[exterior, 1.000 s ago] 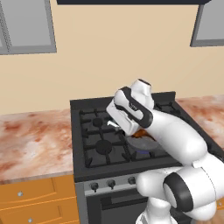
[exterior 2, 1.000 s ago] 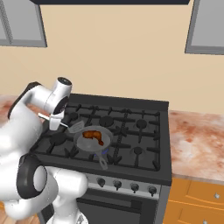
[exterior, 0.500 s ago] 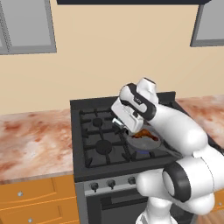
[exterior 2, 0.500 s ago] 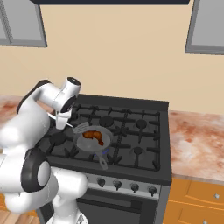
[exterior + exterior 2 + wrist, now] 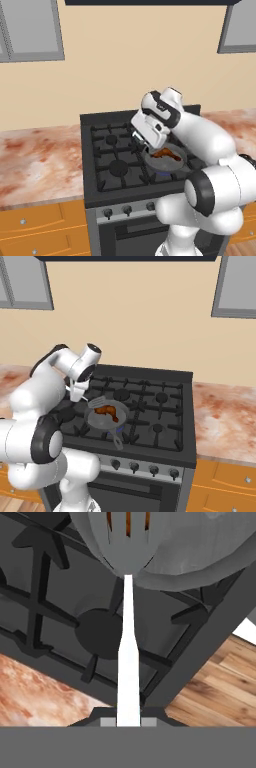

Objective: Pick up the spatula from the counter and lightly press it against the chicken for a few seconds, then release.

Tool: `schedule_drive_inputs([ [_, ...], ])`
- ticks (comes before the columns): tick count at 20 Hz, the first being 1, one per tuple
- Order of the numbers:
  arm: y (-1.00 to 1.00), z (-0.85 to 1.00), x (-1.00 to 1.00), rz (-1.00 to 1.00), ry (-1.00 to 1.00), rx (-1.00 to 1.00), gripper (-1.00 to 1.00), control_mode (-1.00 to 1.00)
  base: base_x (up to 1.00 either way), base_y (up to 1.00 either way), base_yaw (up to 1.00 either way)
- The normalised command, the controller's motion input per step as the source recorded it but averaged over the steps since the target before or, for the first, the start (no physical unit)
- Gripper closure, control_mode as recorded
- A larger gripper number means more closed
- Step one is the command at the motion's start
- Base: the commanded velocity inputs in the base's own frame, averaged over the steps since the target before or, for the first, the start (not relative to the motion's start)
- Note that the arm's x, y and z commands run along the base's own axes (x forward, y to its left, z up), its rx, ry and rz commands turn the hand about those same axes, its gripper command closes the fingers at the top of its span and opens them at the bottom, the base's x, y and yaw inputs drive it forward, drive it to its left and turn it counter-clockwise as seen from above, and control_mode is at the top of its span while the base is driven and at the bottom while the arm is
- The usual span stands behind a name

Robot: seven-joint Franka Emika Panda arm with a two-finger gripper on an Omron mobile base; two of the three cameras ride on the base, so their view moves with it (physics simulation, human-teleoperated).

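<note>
Tool [image 5: 128, 721] clamped tight on spatula [image 5: 128, 662]; if I overpress, chicken [image 5: 109, 411] skids or pan [image 5: 100, 425] tips.

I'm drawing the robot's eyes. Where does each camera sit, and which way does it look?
Left base view: behind the arm on its left, looking forward and down at the stove; the arm rises from lower right.
Right base view: behind its right, facing the same stove; arm rises from the lower left.
Hand view: on the hand, looking along the spatula in the gripper toward the pan.
Shared: both base views show the chicken in the pan.
</note>
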Motion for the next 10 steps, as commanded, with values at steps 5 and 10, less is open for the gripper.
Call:
schedule_drive_inputs([
  [5,-0.17,-0.04,0.13,0.00,0.03,0.04,1.00,-1.00,0.00,0.00,0.00],
  [10,-0.21,-0.03,0.08,0.00,0.01,0.04,1.00,-1.00,0.00,0.00,0.00],
])
